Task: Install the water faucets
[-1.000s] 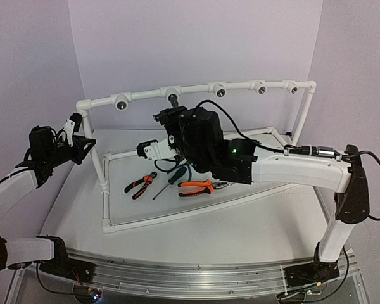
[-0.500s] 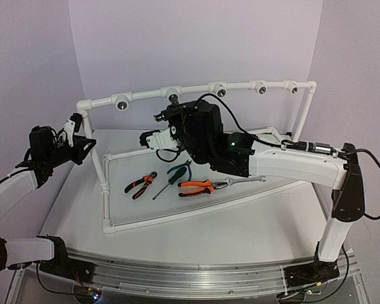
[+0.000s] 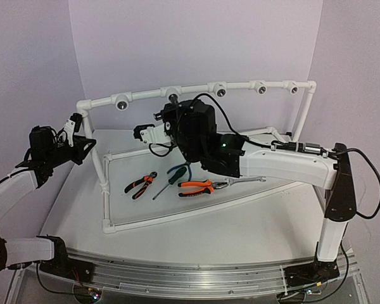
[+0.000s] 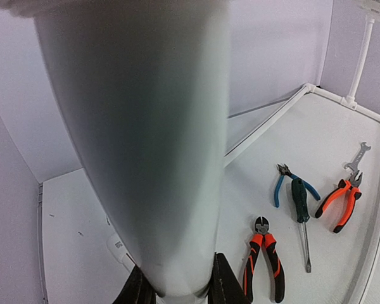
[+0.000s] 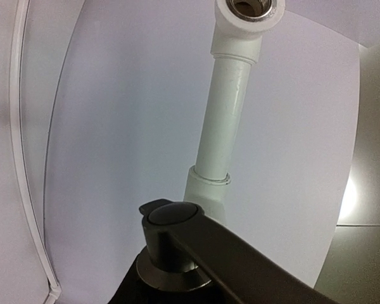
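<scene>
The water faucet [image 3: 172,97], a small dark tap, stands in the second socket of the white pipe frame's top bar [image 3: 196,88]. My right gripper [image 3: 166,115] reaches in about level and is shut on it. In the right wrist view the faucet [image 5: 177,221] fills the bottom, its round cap up and its lever running to the lower right. The white pipe [image 5: 225,114] rises behind it. My left gripper [image 3: 73,130] is shut on the frame's left post [image 3: 92,136]. That post [image 4: 152,139] fills the left wrist view, with dark fingertips [image 4: 225,285] on either side.
On the tabletop inside the frame lie black-and-orange cutters [image 3: 141,183], a green-handled screwdriver [image 3: 171,179], blue-handled cutters [image 3: 180,170], orange pliers [image 3: 199,187] and a wrench [image 3: 244,181]. Several sockets [image 3: 259,87] stand along the top bar. The right arm spans the frame's right half.
The right arm swung left and up to the faucet on the top bar, and its jaws closed in on it. The left arm stayed on the post.
</scene>
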`<state>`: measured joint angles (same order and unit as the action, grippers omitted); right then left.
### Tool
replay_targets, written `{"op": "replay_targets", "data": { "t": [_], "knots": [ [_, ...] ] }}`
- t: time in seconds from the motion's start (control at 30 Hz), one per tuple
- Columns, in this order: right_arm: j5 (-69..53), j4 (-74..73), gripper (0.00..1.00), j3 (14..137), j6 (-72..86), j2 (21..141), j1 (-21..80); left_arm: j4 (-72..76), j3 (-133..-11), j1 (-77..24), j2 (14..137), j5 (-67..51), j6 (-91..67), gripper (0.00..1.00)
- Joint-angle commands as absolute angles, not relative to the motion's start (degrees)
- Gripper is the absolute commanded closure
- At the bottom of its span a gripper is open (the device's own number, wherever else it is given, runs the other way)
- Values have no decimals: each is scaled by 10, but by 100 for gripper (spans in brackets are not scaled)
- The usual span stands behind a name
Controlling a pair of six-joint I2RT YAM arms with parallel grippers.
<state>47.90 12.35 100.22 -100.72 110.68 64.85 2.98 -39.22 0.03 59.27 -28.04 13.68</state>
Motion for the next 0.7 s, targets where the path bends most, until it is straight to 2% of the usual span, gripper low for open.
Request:
{"op": "replay_targets", "data": {
  "t": [0.0, 0.07, 0.1, 0.43, 0.67],
  "knots": [
    [513, 172, 86, 1036, -990, 1128, 643, -120, -361, -21, 609, -290, 228, 100],
    [524, 180, 97, 1038, -986, 1135, 643, -120, -361, -21, 608, -290, 228, 100],
    [527, 185, 100, 1038, -983, 1137, 642, -119, -361, -21, 608, -289, 228, 100],
    [545, 284, 100, 1030, -895, 1152, 649, -117, -359, -21, 607, -290, 226, 100],
    [587, 361, 100, 1057, -743, 1199, 665, -115, -356, -21, 609, -293, 227, 100]
  ]
}}
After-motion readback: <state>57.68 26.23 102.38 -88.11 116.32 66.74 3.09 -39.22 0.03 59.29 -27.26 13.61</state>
